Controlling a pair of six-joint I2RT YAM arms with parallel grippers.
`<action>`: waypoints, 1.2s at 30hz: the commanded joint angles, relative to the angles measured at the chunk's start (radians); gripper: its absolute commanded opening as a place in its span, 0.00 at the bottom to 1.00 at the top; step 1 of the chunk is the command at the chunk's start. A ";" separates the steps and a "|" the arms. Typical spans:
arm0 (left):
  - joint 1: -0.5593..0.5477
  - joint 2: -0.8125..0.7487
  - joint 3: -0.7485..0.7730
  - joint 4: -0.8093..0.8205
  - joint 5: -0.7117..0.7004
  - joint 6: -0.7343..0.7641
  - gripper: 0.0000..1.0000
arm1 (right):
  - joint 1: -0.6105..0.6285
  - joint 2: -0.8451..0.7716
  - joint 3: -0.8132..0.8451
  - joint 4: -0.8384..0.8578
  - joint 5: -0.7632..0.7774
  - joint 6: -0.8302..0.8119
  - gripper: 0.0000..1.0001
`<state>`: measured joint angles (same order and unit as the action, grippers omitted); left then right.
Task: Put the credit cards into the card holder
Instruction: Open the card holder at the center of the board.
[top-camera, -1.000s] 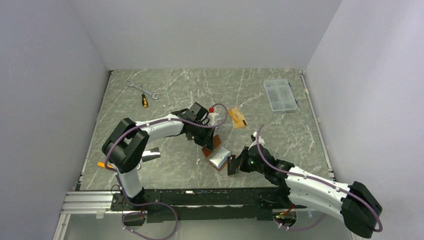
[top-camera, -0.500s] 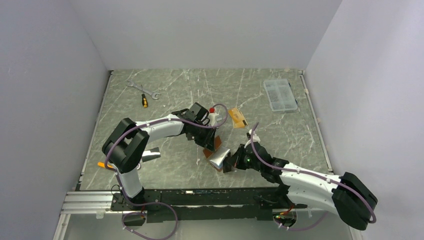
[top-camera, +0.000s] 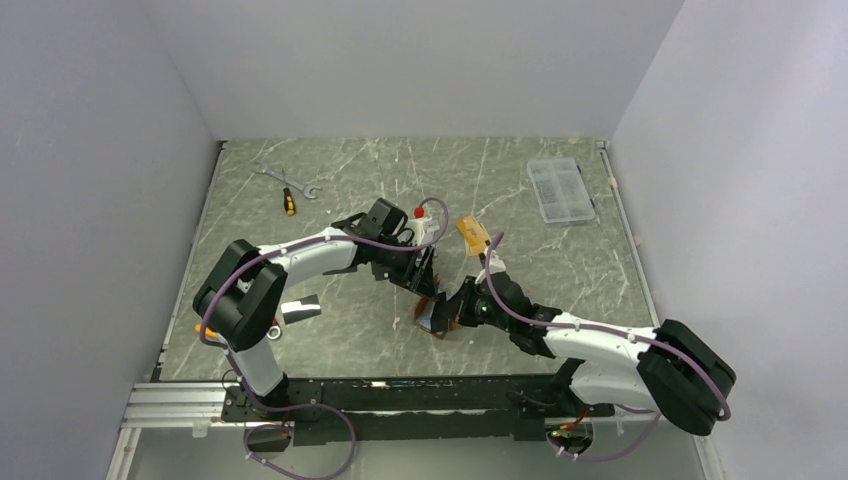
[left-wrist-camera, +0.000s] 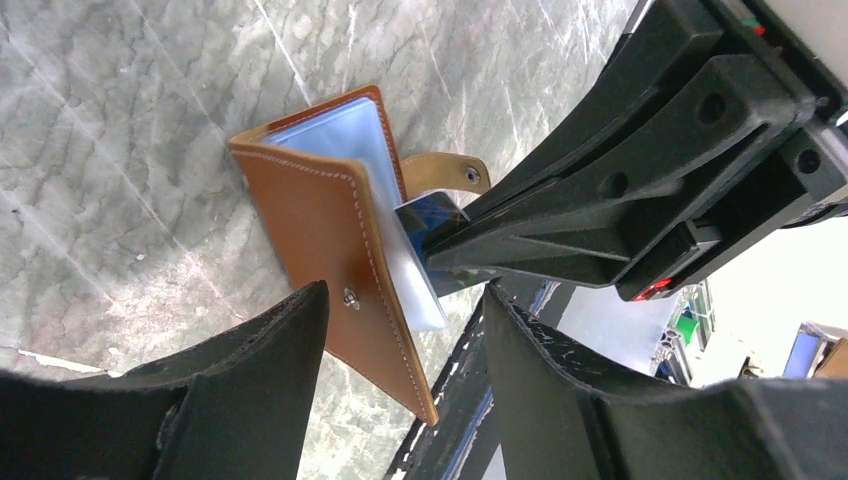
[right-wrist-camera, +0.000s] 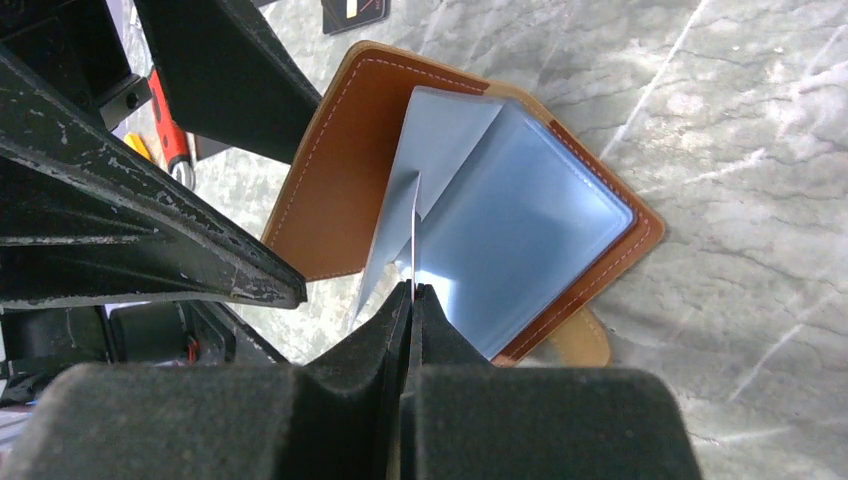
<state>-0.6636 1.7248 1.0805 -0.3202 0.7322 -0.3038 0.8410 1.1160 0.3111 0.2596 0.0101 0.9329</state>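
**Card going into holder**

The holder (right-wrist-camera: 340, 180) is stood open on the table (top-camera: 330, 200) so a blue sleeve (right-wrist-camera: 520, 220) is exposed. A card (right-wrist-camera: 412, 230) is pinched edge-on in the right gripper (right-wrist-camera: 412, 292) and aimed at that sleeve. The left gripper (left-wrist-camera: 405, 295) is spread wide near the holder, with nothing gripped. An orange card (top-camera: 472, 233) is left lying further back.

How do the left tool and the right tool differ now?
The left tool is open and grips nothing; the right tool is shut on a card. The left tool straddles the brown cover of the holder; the right tool is at its blue inside. Both are black.
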 joint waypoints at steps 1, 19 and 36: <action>-0.001 -0.015 0.007 0.007 -0.007 0.015 0.63 | -0.003 0.042 0.049 0.104 -0.035 -0.020 0.00; 0.091 0.050 0.044 -0.086 -0.059 0.056 0.60 | -0.002 0.113 0.093 0.174 -0.099 -0.026 0.00; 0.139 0.094 0.079 -0.228 -0.064 0.162 0.49 | -0.005 0.121 0.100 0.122 -0.108 -0.040 0.00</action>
<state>-0.5396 1.8156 1.1301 -0.5175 0.6571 -0.1825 0.8410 1.2804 0.3916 0.3824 -0.1059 0.9154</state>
